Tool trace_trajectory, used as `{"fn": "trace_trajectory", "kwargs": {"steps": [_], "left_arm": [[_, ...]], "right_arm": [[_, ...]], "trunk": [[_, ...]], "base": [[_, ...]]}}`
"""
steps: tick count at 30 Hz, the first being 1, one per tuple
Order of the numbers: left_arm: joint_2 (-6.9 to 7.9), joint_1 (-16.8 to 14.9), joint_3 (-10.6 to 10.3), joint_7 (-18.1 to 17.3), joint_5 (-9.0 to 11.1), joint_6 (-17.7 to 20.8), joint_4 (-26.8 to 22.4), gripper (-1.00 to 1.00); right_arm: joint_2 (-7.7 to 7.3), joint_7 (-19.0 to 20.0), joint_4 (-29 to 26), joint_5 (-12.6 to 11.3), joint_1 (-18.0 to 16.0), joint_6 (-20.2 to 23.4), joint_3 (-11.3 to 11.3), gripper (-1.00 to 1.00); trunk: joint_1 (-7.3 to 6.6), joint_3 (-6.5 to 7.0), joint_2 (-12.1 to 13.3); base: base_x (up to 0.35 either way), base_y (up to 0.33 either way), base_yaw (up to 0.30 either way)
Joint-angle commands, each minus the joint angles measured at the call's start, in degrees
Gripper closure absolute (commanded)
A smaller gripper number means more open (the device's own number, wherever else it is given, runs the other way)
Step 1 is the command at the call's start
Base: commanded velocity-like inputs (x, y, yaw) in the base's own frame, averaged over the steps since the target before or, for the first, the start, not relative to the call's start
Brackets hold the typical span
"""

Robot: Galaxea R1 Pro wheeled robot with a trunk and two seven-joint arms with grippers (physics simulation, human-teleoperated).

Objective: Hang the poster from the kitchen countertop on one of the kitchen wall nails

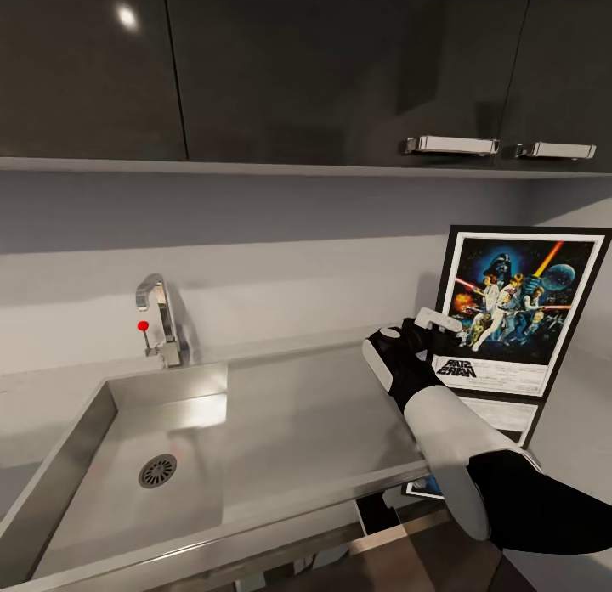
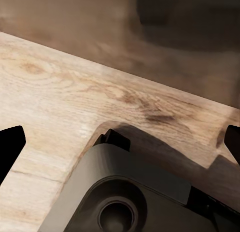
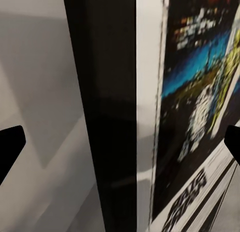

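Observation:
The poster point(image 1: 518, 307) stands upright on the kitchen countertop point(image 1: 582, 422), leaning against the pale wall at the right, its black frame and dark blue art facing me. My right gripper point(image 1: 429, 329) is at the poster's left edge, about mid-height. In the right wrist view the right gripper point(image 3: 120, 147) is open, and the poster point(image 3: 195, 107) has its black frame edge between the widely spread fingertips, apart from both. My left gripper point(image 2: 120, 142) is open over a wooden floor, holding nothing. The wall nail is out of view.
A steel sink point(image 1: 153, 456) with a drain and a chrome tap point(image 1: 161, 316) lies left of the poster. Dark upper cabinets point(image 1: 340, 65) with metal handles point(image 1: 450, 144) hang above. The robot's grey base point(image 2: 130, 192) sits below the left gripper.

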Motion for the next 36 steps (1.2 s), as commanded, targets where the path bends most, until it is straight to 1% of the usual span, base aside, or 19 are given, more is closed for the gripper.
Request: {"fn": "trace_trajectory", "kwargs": {"steps": [1,2,3,29,30,36], "left_arm": [[-0.03,0.0,0.4,-0.4,0.0,-0.1,0.0,-1.00],[-0.05,0.0,0.4,-0.4,0.0,0.0,0.0,-1.00],[-0.05,0.0,0.4,-0.4,0.0,-0.1,0.0,-1.00],[-0.11,0.0,0.4,-0.4,0.0,-0.1,0.0,-1.00],[-0.10,0.0,0.4,-0.5,0.0,-0.1,0.0,-1.00],[-0.04,0.0,0.4,-0.5,0.0,-0.1,0.0,-1.00]], "right_arm": [[-0.07,-0.4,0.0,-0.5,0.0,0.3,0.5,-1.00],[-0.07,-0.4,0.0,-0.5,0.0,0.3,0.5,-1.00],[-0.07,-0.4,0.0,-0.5,0.0,0.3,0.5,1.00],[-0.07,-0.5,-0.1,-0.4,0.0,0.4,0.5,1.00],[-0.07,-0.5,-4.6,-0.4,0.0,1.1,0.5,1.00],[-0.07,-0.6,-5.1,-0.4,0.0,1.2,0.5,1.00]], "trunk": [[0.00,-0.05,0.0],[0.00,-0.05,0.0],[0.00,-0.05,0.0],[0.00,-0.05,0.0],[0.00,-0.05,0.0],[0.00,-0.05,0.0]], "base": [[0.000,0.000,0.000],[0.000,0.000,0.000],[0.000,0.000,0.000],[0.000,0.000,0.000],[0.000,0.000,0.000],[-0.008,0.000,0.000]]}}
